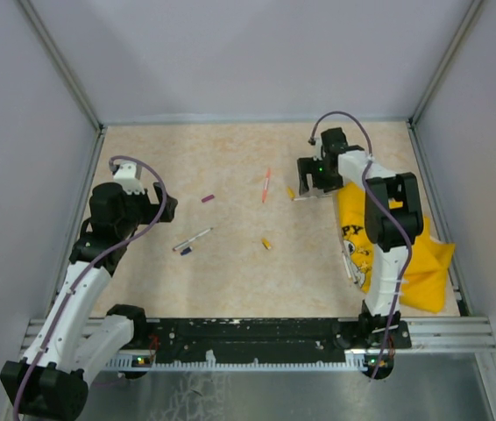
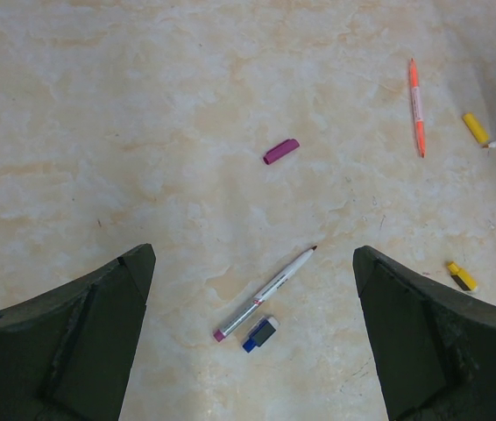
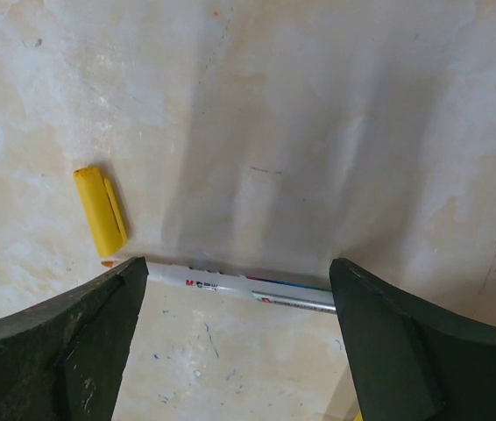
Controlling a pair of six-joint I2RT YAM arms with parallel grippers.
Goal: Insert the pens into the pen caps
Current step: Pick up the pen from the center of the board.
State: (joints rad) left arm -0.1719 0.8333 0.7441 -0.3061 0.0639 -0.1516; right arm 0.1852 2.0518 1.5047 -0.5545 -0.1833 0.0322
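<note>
My left gripper (image 2: 252,260) hangs open over the table, nothing between its fingers. Just below it lie a white pen with a pink end (image 2: 265,293) and a dark blue pen cap (image 2: 260,333). Farther off are a purple cap (image 2: 280,151), an orange-pink pen (image 2: 417,107) and two yellow caps (image 2: 474,128) (image 2: 462,276). My right gripper (image 3: 239,266) is open low over the table, and a white pen (image 3: 239,285) lies across the gap at its fingertips. A yellow cap (image 3: 101,209) sits just to its left. From above, the left gripper (image 1: 165,209) and the right gripper (image 1: 314,189) are far apart.
A crumpled yellow cloth (image 1: 406,250) lies at the right, partly under my right arm, with more pens (image 1: 350,263) on its left edge. Grey walls close the table on three sides, and a metal rail (image 1: 257,333) runs along the near edge.
</note>
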